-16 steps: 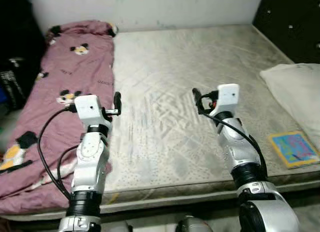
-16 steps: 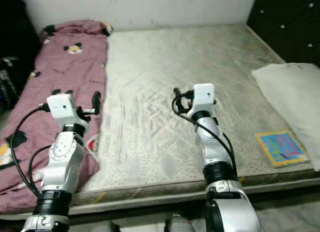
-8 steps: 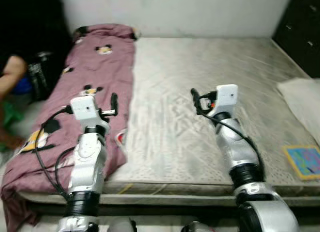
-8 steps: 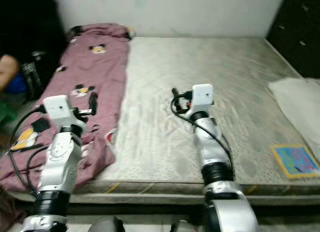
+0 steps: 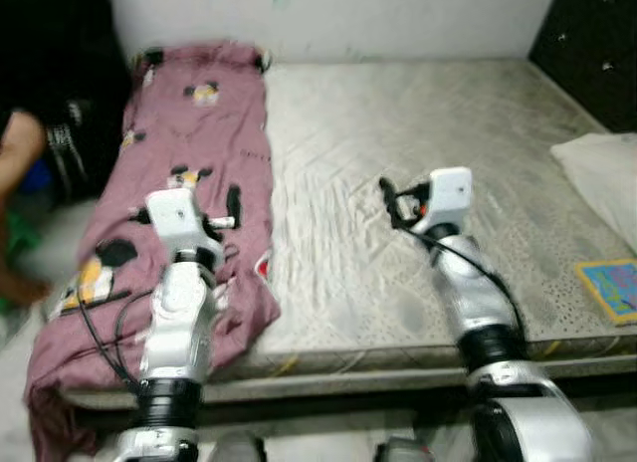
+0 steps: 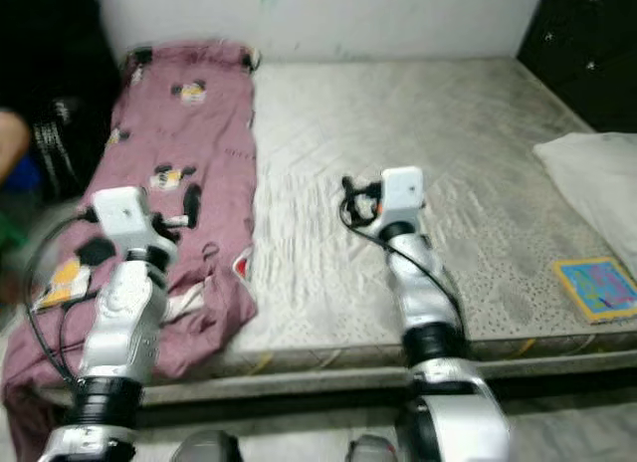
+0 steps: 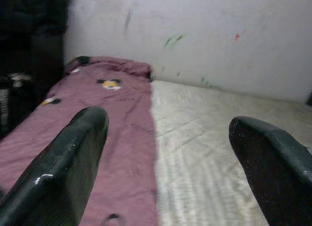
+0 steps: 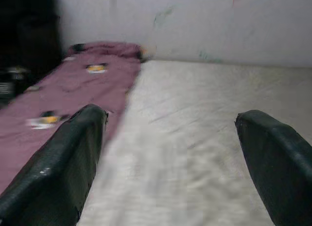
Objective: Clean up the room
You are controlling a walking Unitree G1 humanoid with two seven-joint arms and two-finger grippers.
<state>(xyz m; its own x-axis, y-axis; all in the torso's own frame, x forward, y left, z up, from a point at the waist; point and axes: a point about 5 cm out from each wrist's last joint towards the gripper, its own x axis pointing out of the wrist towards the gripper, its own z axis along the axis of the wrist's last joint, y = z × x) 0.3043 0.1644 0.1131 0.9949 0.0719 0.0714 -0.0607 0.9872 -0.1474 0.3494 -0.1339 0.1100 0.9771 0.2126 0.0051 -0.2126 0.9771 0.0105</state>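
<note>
Camera pans left versus a second ago: pink blanket (image 5: 169,173) now sits fuller in frame, draped along the bed's (image 5: 418,183) left edge, probably the next pickup. Left gripper (image 7: 168,162) and right gripper (image 8: 170,162) hover over the mattress, fingers spread, empty. Pillow (image 5: 602,173) and book (image 5: 609,288) slide toward the right border. Nothing tidied yet.
</note>
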